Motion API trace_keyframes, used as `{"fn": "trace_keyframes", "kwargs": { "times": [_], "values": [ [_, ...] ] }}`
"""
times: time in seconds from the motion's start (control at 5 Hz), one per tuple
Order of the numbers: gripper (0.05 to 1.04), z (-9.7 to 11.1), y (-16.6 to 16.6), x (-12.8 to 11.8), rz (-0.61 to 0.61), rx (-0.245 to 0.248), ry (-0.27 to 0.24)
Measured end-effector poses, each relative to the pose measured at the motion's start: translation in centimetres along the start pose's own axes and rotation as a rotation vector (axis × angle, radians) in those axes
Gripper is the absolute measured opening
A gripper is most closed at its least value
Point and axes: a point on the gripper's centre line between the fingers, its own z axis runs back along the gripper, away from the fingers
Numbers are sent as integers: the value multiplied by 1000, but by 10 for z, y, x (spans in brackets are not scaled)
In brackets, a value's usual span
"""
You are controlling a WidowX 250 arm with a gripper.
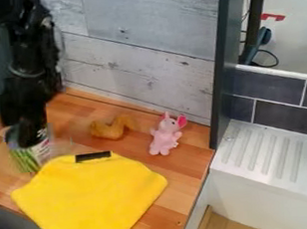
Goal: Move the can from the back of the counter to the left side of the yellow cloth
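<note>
Hanging down at the left of the counter (133,158), the jaws (31,134) point at one tin can with a green-and-white label (27,159) and overlap its top; contact unclear. Whether they are apart, together or clamped on it: cannot tell. Container is at the counter's left, near the cloth; long axis roughly upright, exact lean uncertain, printed side partly toward camera.

Count, moving outward: one yellow cloth (89,196), flat, one blunt corner toward the wall (135,65), others left and right; one short black bar (93,156) at its upper edge, long axis left-right; one wavy brown piece (114,128), running roughly left-right; one pink plush toy (163,138), ears toward the wall, feet toward the cloth side. Right of a dark divider (220,66): one white ridged drainboard (263,153).
</note>
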Motion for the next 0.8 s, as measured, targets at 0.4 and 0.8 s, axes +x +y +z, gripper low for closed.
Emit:
{"fn": "trace_keyframes", "kwargs": {
  "times": [0.4,0.8],
  "values": [
    [1000,-18,14,-36,83,-29,69],
    [1000,-7,9,-60,168,-115,-3]
  ]
}}
